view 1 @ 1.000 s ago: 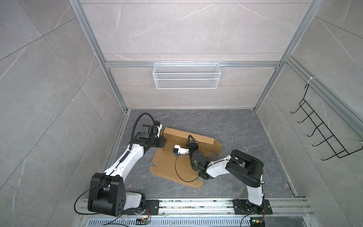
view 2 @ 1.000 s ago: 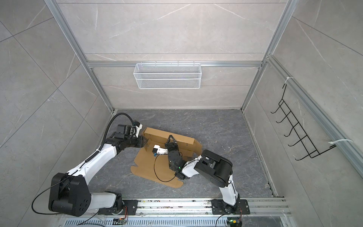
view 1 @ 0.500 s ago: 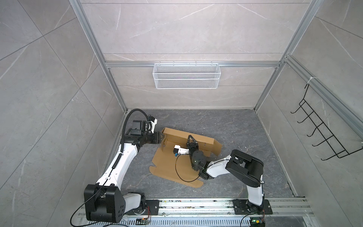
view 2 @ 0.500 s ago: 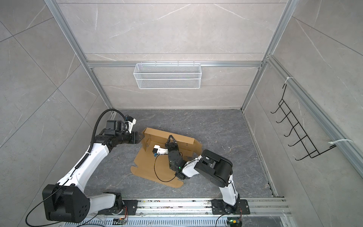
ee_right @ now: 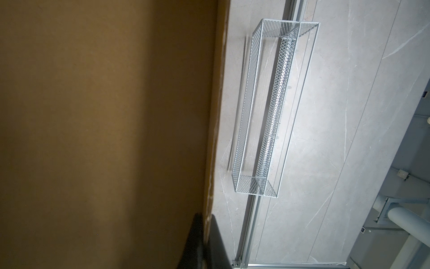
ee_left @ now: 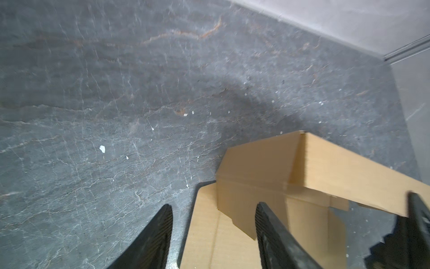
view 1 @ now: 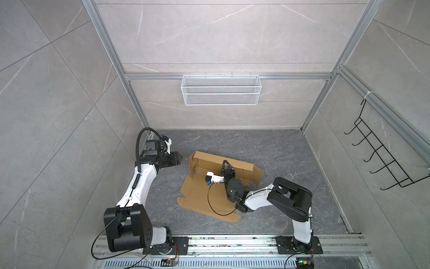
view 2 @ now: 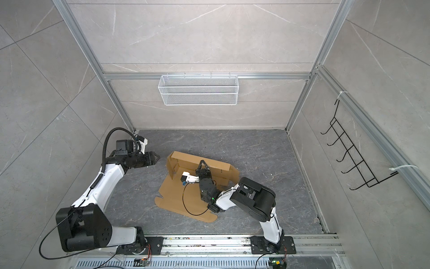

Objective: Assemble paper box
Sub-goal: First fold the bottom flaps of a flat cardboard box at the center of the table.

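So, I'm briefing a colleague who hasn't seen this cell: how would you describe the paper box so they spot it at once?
Find the grey floor below the white wire basket on the back wall. In its middle lies the paper box, a brown cardboard sheet with its far edge folded up into a wall. Nothing else there is brown.

In a top view I see the paper box (view 1: 200, 198) lying half-made on the dark stone floor (view 1: 279, 149), its base panel flat and its back wall folded upright, with a short flap turned in at the left end. My right gripper (view 1: 226, 163) reaches across the base with its fingers pinched together on the top edge of that back wall, while my left gripper (view 1: 178, 159) hangs just beside the box's left end, clear of the cardboard. A white wire basket (view 1: 221, 93) hangs on the far wall, a black hook rack (view 1: 381, 153) on the right wall.
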